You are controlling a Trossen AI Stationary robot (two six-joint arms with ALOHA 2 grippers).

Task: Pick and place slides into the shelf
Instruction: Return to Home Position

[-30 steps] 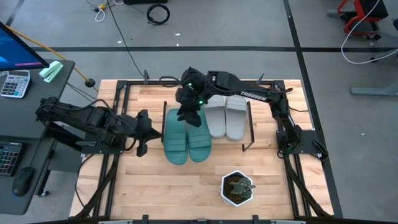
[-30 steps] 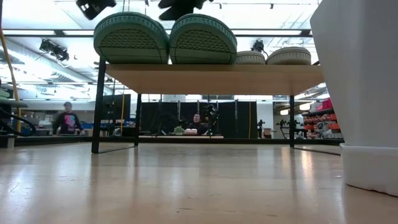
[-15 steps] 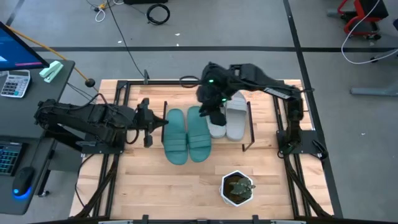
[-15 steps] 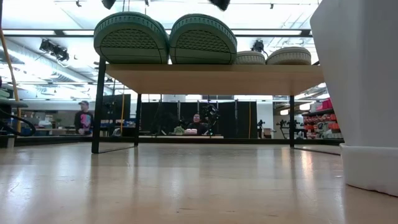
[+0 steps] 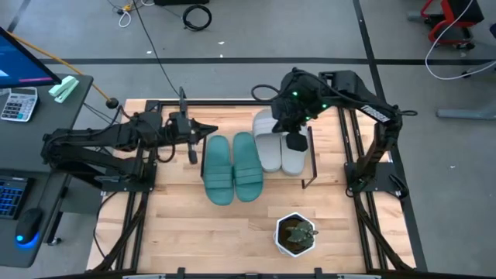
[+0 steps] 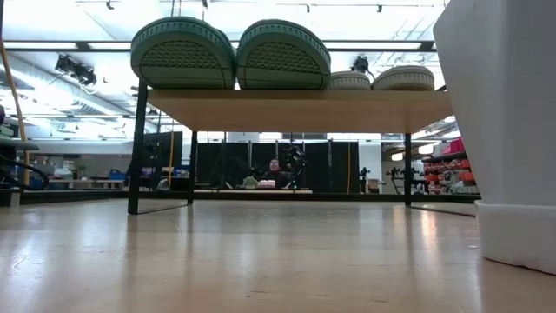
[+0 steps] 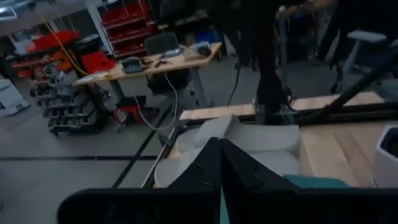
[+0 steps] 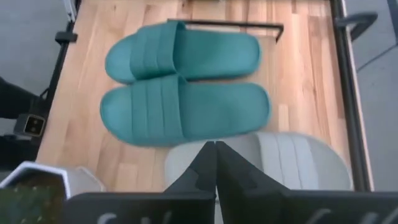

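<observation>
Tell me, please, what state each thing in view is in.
Green slides: on the shelf, side by side.
Grey slides: on the shelf, side by side.
Shelf: upright, holding all four slides.
Left gripper: shut, empty.
Right gripper: shut, empty, above the grey slides.
Plant pot: upright.

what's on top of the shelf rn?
Two teal slides and two grey slides side by side on the shelf. The right gripper, above, hides part of the grey slides; the left gripper hangs beside the shelf.
</observation>
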